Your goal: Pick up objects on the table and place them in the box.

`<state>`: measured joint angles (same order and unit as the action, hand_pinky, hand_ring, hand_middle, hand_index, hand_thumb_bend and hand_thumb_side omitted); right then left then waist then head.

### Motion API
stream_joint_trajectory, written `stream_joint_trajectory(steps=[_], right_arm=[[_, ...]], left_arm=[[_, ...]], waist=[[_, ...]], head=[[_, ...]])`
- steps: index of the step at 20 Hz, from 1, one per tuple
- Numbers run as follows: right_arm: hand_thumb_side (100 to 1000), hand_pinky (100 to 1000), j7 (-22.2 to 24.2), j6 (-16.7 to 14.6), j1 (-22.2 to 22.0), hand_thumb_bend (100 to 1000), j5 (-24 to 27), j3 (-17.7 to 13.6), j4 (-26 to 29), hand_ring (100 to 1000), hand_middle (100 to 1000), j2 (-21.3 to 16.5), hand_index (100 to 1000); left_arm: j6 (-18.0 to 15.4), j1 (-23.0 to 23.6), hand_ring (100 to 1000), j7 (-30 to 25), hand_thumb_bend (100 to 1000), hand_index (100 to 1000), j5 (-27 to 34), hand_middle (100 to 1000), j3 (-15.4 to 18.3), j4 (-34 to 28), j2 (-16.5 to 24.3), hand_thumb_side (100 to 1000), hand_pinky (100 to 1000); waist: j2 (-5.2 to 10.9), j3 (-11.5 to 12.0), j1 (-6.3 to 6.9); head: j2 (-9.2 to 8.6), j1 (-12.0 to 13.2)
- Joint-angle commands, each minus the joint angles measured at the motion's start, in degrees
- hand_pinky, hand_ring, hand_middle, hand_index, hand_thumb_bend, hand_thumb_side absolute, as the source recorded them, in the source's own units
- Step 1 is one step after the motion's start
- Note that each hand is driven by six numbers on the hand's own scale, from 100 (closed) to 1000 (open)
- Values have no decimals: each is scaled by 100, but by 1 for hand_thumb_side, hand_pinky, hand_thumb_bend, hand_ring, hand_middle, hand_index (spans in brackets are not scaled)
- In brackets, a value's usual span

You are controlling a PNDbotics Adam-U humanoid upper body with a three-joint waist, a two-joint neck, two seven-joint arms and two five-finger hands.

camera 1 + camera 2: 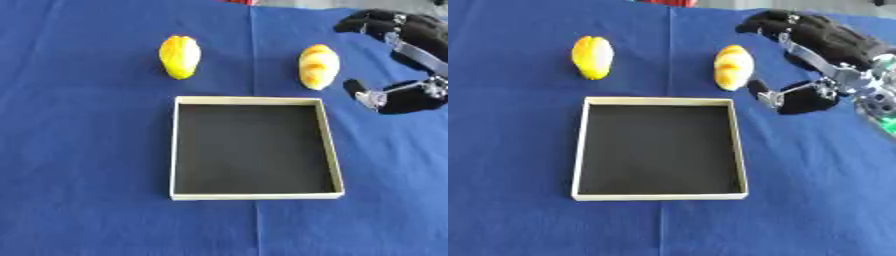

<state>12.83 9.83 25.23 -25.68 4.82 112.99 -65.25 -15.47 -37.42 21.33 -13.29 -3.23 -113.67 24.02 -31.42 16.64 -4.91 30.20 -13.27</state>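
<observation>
Right hand (398, 60) beside bread roll (318, 66)

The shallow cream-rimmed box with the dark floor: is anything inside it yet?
Nothing shows inside the shallow cream-rimmed box; its whole dark floor is uncovered. Both yellow-orange oval objects, left and right, lie on the blue cloth behind it.

- The box (256, 148) is lying near the middle of the table (79, 150), its inside holding nothing.
- A yellow muffin (179, 56) is lying on the table beyond the box's far left corner, apart from the rim.
- A bread roll (318, 66) is lying beyond the box's far right corner, well to the right of the muffin.
- The right hand (815, 42) is reaching in from the far right, just right of the roll, its thumb (765, 95) lying nearest the roll, not touching it.
</observation>
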Motion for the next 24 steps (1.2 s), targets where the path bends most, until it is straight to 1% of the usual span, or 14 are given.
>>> stream_joint_trajectory(steps=[1,9,14,19,24], right_arm=[[100,862,-42,43,107,197,-27,-100,-56,1000,915,-99,959],[100,860,-252,164,176,168,6,-175,-387,1000,914,-19,958],[100,859,-325,171,183,166,-19,-188,-539,1000,913,19,957],[100,860,-281,151,149,194,-153,-200,-653,1000,912,63,953],[100,860,-113,108,178,218,-271,-191,-762,1000,911,118,950]], left_arm=[[-2,-83,944,-40,100,734,55,741,4,-92,27,591,839],[4,-78,949,-93,100,728,126,742,-18,-92,8,589,836],[4,-78,951,-108,100,726,156,742,-16,-92,12,589,835],[18,-36,956,-77,100,722,178,742,15,-92,17,591,832],[36,-26,958,-54,100,719,220,741,30,-92,14,592,830]], waist=[[97,30,23],[-43,178,-29],[-139,255,-79],[-228,312,-145],[-330,384,-222]], head=[[-106,-80],[-197,-201],[-244,-250],[-246,-240],[-266,-241]])
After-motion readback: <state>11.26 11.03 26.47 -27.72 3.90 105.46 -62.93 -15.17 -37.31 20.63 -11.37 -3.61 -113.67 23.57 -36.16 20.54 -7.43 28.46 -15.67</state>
